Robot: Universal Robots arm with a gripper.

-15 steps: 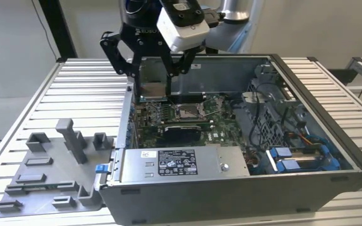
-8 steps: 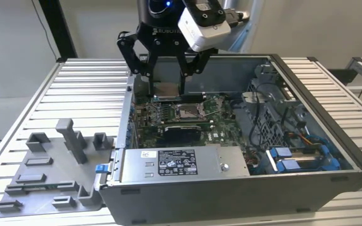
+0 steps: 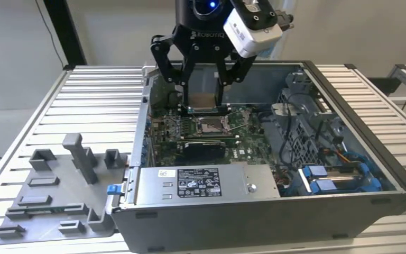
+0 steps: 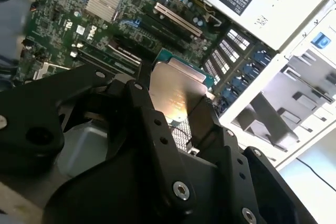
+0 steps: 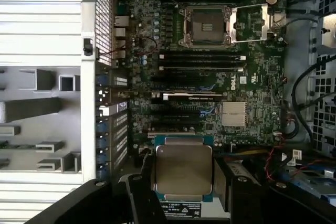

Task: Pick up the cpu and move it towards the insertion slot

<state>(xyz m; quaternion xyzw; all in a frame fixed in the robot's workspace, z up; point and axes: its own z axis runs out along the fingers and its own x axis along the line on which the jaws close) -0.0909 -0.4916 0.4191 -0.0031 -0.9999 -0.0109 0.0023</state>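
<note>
My gripper [image 3: 201, 103] hangs inside the open computer case, shut on the cpu [image 3: 203, 100], a flat square chip with a pale metal top. In both wrist views the cpu [image 5: 182, 169] [image 4: 176, 93] sits clamped between the black fingers [image 5: 144, 174], held above the green board. The insertion slot [image 3: 211, 125], a silver-framed socket with a dark centre, lies just in front of and below the held chip in the exterior view. In the first wrist view the insertion slot [image 5: 205, 25] is apart from the chip, with its metal cover swung open beside it.
The grey case walls [image 3: 146, 106] ring the board. A power supply [image 3: 199, 185] lies along the near side, with blue drive brackets [image 3: 340, 177] on the exterior view's right. A grey plastic tray [image 3: 55, 201] with blocks rests on the slatted table on the left.
</note>
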